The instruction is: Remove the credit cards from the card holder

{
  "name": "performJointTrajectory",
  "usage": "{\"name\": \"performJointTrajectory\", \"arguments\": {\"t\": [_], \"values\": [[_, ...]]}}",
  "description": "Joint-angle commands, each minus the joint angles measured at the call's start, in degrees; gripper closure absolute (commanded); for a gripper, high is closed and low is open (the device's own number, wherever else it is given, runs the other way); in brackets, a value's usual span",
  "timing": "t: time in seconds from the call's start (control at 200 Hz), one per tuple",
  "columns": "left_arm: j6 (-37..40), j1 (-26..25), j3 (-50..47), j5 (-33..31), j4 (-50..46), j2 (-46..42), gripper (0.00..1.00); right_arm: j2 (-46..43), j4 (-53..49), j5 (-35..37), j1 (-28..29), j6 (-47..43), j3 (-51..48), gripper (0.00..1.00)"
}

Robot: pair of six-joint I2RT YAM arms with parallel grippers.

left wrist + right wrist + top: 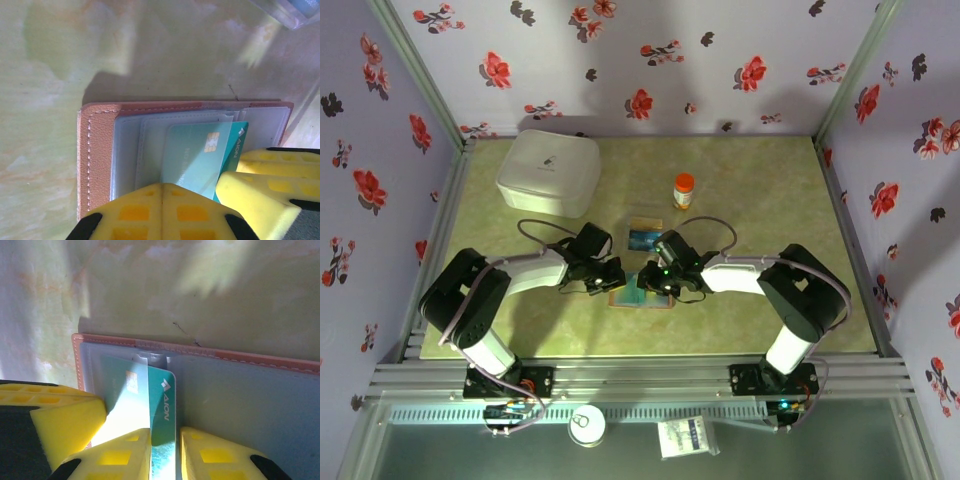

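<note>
At card holder (240, 405) edge, left jaws closed; right jaws part open around protruding credit card (162, 425)

The card holder (642, 298) lies opened flat on the table (770, 200), near the middle of its front half. The left gripper (615, 284) is over the holder's left part and the right gripper (653, 286) over its right part. A credit card (162, 410) sticks partway out of a pocket in the holder, its free end between the right gripper's fingers (127, 457). Just behind the holder sits a small tray (645, 236), behind and to the right of that a bottle (684, 191), and a lidded box (548, 172) stands at the back left.
</note>
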Motion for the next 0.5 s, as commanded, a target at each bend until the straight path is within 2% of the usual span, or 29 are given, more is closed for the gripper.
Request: {"name": "performJointTrajectory", "arguments": {"t": [0.0,0.495], "values": [[0.8,-0.3,-0.1,-1.5,-3.1,1.8,1.00,-1.7,1.3,-0.7,-0.3,1.1,-0.9,0.79],[0.7,-0.2,-0.1,-1.5,-3.2,1.4,1.00,-0.7,4.7,-2.2,-0.6,2.4,-2.2,0.86]]}}
